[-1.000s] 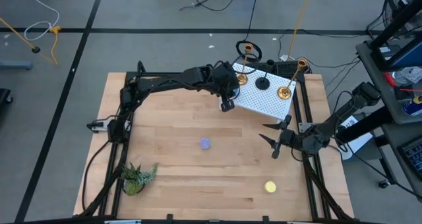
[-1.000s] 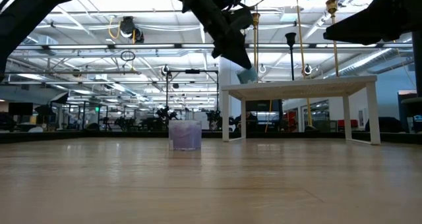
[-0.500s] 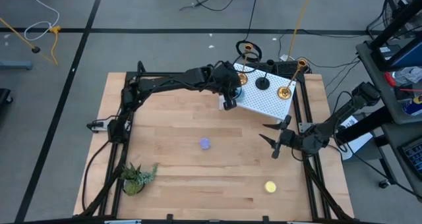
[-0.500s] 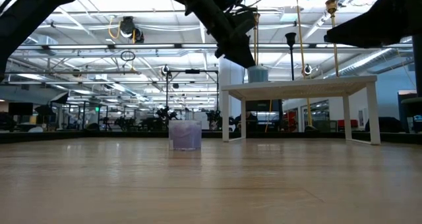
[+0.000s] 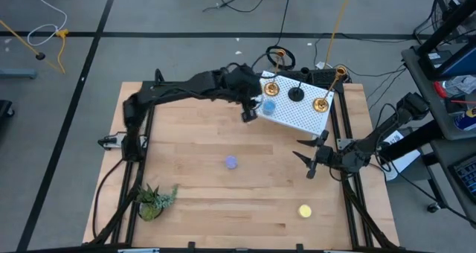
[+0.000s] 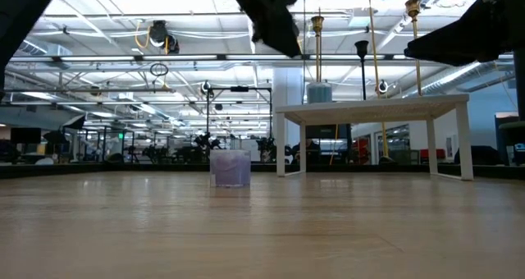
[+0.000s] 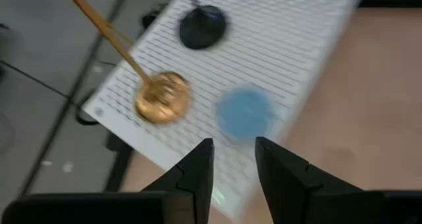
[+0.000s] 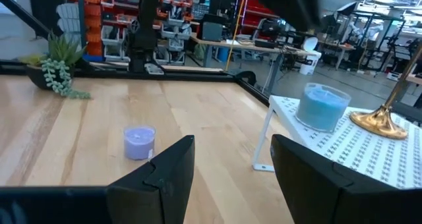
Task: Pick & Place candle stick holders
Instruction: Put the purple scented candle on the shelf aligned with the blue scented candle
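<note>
Blue holder (image 5: 268, 104) upright beside brass (image 5: 271, 88), probably apart

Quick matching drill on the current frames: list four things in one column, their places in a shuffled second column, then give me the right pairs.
Things:
1. blue holder
2. lilac holder
3. yellow holder
4. green plant

Places:
A. on the bare wood near the table's middle
B. on the white perforated stand, beside a brass holder
C. at the table's near left corner
D. on the wood near the front edge, right side

Pairs: 1-B, 2-A, 3-D, 4-C
</note>
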Controlling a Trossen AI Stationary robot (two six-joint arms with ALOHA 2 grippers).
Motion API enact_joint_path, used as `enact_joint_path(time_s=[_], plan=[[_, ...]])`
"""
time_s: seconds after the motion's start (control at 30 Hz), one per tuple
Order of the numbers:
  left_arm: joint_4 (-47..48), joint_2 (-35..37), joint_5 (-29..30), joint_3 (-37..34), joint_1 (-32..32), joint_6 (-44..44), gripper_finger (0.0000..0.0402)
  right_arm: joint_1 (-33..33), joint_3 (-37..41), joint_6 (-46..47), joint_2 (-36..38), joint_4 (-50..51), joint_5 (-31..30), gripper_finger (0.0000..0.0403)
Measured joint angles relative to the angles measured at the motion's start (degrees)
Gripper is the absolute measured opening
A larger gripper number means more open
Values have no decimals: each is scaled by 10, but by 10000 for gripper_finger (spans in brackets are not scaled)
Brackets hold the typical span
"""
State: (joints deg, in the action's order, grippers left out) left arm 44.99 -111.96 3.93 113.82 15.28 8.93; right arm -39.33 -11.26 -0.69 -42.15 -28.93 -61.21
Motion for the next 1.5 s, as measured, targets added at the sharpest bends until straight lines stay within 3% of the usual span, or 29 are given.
enact_joint_path(time_s=[0.13,0.27,0.33,0.43,0.57,0.73,0.87,1.03,1.2,1.5], plan=[[94,51,-32,2,-23,7,120,1,8,1,0,-28,22,196],[208,85,-30,0,-47,3,120,30,8,33,-10,-33,158,196],[247,101,-23,1,-58,-9,120,53,8,45,-29,-45,199,196],[297,119,-5,1,-74,-1,120,90,8,53,-75,-82,209,196],[307,138,-2,-21,-95,9,120,123,-1,75,-135,-123,270,196],[193,183,-28,-169,-103,28,120,131,-51,72,-181,-119,344,196],[8,205,-46,-338,-101,20,120,124,-68,67,-209,-117,345,196],[-162,189,-73,-474,-101,6,120,115,-67,114,-217,-101,345,196],[-255,166,-142,-539,-102,-38,120,115,-67,131,-221,-94,343,196],[-317,155,-149,-589,-111,-75,120,132,-67,125,-228,-99,338,197]])
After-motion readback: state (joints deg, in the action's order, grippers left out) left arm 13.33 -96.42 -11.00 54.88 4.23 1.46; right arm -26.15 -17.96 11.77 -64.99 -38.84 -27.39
